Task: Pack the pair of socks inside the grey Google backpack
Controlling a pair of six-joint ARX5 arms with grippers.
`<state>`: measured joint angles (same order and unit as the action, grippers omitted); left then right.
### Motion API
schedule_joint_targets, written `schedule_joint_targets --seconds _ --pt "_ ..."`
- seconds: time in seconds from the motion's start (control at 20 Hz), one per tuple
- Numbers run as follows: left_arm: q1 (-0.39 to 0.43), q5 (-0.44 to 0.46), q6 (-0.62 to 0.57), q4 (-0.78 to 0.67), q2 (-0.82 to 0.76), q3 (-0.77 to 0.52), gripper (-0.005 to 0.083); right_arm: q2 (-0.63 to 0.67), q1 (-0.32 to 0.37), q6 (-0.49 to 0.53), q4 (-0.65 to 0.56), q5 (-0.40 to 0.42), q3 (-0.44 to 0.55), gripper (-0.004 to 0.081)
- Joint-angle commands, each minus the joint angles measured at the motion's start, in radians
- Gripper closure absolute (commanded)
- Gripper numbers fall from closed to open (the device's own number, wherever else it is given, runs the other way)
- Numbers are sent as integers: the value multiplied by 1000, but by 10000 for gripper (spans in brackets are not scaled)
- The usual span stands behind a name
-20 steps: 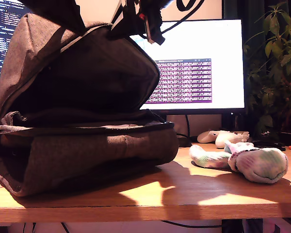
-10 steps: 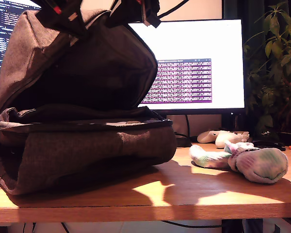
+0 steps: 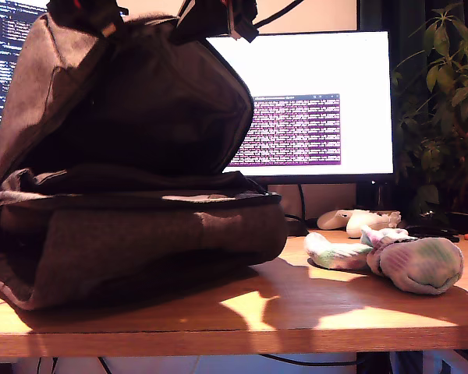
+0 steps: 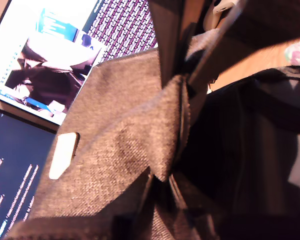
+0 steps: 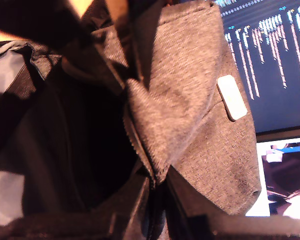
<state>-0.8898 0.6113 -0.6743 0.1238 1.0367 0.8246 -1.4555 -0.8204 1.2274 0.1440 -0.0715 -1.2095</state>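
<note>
The grey Google backpack (image 3: 140, 241) lies on the desk at the exterior view's left, its top flap held up and its dark inside showing. My first gripper (image 4: 162, 185) is shut on the flap's edge near the white patch (image 4: 63, 155), at the exterior view's top left (image 3: 86, 14). My second gripper (image 5: 152, 182) is shut on the same edge of the backpack (image 5: 190, 100), at the exterior view's top centre (image 3: 218, 15). The pair of socks (image 3: 417, 265), a pastel bundle, rests on the desk at the exterior view's right, apart from both grippers.
A lit monitor (image 3: 320, 101) stands behind the backpack, and a dark code screen (image 3: 4, 47) shows at the exterior view's far left. White plastic objects (image 3: 359, 220) lie behind the socks. A plant (image 3: 444, 117) fills the exterior view's right. The wooden desk (image 3: 296, 312) ends at its front edge.
The flap has been pulled higher and slightly toward the exterior view's left, and the arm at the top left has risen mostly out of frame. The socks have not moved.
</note>
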Motion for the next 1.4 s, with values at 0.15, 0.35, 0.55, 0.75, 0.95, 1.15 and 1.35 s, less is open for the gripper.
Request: schedule_joint_targets --seconds 0.15,0.35,0.55,0.75,0.95,1.15,1.35 --pt "5 -16 -8 13 2 100 795 15 -29 -54 0 -23 -26 531" --pt "14 -27 -8 40 3 100 795 19 -29 -81 13 -1 -26 424" --pt "18 -27 -8 53 3 100 795 20 -28 -221 19 122 -26 397" --pt "18 -28 -8 75 3 100 795 32 -28 -343 43 149 -26 396" --pt "45 -36 -8 91 3 100 795 78 -28 -383 100 149 -26 396" --pt "66 -54 -7 93 3 100 795 148 -2 -502 232 149 -26 396" --pt "67 -73 -7 92 3 100 795 176 55 -660 396 149 -25 397"
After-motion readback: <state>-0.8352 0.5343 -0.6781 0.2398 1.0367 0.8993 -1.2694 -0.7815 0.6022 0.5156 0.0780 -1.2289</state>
